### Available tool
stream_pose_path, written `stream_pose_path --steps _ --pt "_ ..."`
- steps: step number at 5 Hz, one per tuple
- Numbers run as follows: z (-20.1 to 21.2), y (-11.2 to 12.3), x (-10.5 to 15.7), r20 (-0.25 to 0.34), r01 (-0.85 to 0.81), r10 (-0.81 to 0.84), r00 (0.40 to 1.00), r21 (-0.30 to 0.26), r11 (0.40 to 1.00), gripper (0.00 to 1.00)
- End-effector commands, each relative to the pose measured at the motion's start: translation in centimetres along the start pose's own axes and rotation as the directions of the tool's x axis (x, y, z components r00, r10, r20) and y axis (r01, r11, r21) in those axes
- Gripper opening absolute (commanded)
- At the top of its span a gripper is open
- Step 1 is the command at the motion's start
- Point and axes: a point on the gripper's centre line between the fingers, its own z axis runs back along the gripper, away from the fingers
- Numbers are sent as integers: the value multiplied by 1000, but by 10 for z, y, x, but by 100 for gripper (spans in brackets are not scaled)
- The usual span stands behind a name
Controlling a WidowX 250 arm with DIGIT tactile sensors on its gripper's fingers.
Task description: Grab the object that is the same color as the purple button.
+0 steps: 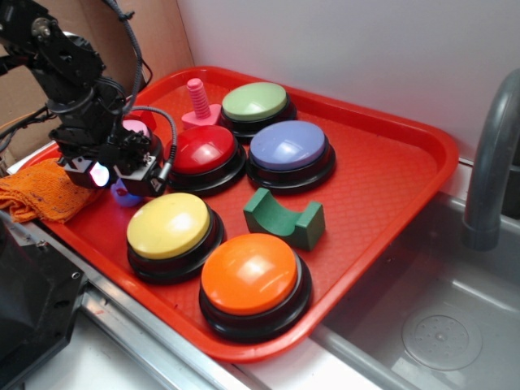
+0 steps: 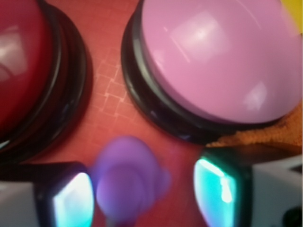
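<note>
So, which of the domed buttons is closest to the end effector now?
The pink-lilac button, partly hidden behind the end effector in the exterior view. It fills the wrist view just beyond the fingers; the red button sits farther aside.

The small purple rubber duck [image 2: 127, 177] sits on the red plastic tray [image 1: 390, 175] between the open gripper [image 1: 114, 180] fingers; the pink-lilac domed button [image 2: 220, 61] lies just behind; the periwinkle domed button [image 1: 289, 146] stands well apart.

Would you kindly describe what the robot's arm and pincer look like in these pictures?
The arm is matte black, built of blocky jointed segments, with black cables looping alongside it. The pincer has dark fingers whose inner pads glow teal-white in the wrist view; the exterior view shows a pinkish-white glow there.
</note>
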Motion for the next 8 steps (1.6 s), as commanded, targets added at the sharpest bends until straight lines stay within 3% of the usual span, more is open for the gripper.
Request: stream_pose_path --steps 1,3,4,5,7,8 --pt "0 4 4 16 -22 22 1000 9 1000 0" --pt "22 4 2 23 -65 65 998 -2 998 0" --pt "61 4 4 22 -166 168 986 -54 985 0" --pt "90 0 10 23 -243 244 970 -35 969 0" --pt "143 1 19 -137 -285 273 952 -82 955 0" --pt "159 2 22 -141 -274 259 956 -106 956 0"
